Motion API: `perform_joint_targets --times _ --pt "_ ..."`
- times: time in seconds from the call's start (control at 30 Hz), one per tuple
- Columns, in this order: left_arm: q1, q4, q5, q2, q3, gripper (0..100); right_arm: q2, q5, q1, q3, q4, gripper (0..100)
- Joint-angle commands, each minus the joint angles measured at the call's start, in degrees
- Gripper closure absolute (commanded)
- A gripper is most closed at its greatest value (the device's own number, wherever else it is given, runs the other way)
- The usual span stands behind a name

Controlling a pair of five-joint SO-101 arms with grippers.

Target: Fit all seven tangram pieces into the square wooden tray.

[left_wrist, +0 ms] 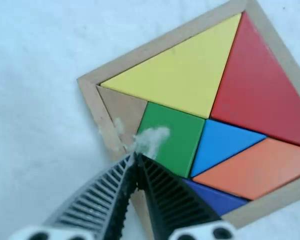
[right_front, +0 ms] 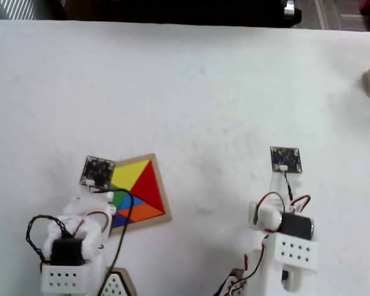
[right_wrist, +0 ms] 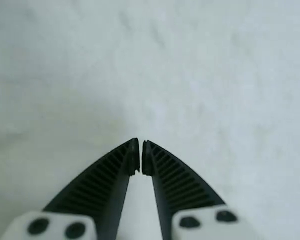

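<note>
The tray (right_front: 164,192) sits skewed on the white table (right_front: 222,92), at about two o'clock from the left arm (right_front: 68,246) and at roughly nine o'clock from the right arm (right_front: 287,237), well apart from it. The left arm is clearly the nearer one.

Six coloured pieces lie flush in the tray: a yellow triangle (left_wrist: 185,75), a red triangle (left_wrist: 260,85), a green square (left_wrist: 172,137), a light blue triangle (left_wrist: 222,145), an orange piece (left_wrist: 255,167) and a dark blue piece (left_wrist: 215,197).

What matters for the next move is the tan triangle (left_wrist: 122,110) in the corner nearest the left arm, between the rim, the yellow triangle and the green square. Its long side runs along the rim. I can't tell whether it is bare tray floor or a plain wooden piece. If it is a gap, I'd judge one small triangle is left to place.

The left gripper (left_wrist: 136,159) has its fingers pressed together with nothing between them. Its tips hang over the rim, with the tan triangle just beyond them and the green square just beside them.

The right gripper (right_wrist: 140,148) is drawn in to a hairline slit, holding nothing, over bare table.
</note>
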Motion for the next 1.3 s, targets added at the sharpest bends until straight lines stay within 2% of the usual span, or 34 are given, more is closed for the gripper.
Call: perform_joint_targets --times 0.0,0.2,0.27,0.43,1.27 --pt "-0.22 0.35 0.53 -0.92 -0.26 98 -9.63 0.88 0.48 2.64 2.15 98.1" --pt "-0.22 0.35 0.53 -0.92 -0.26 98 -29.32 0.88 0.22 12.31 2.95 98.1" --pt "-0.31 0.35 0.53 -0.92 -0.26 98 -32.75 0.62 -1.89 14.15 4.70 98.1" --pt "-0.31 0.35 0.53 -0.92 -0.26 98 -29.76 0.53 -3.91 19.16 -0.04 98.1" --pt "-0.31 0.35 0.53 -0.92 -0.26 98 -29.76 0.88 -4.09 19.25 -0.04 98.1"
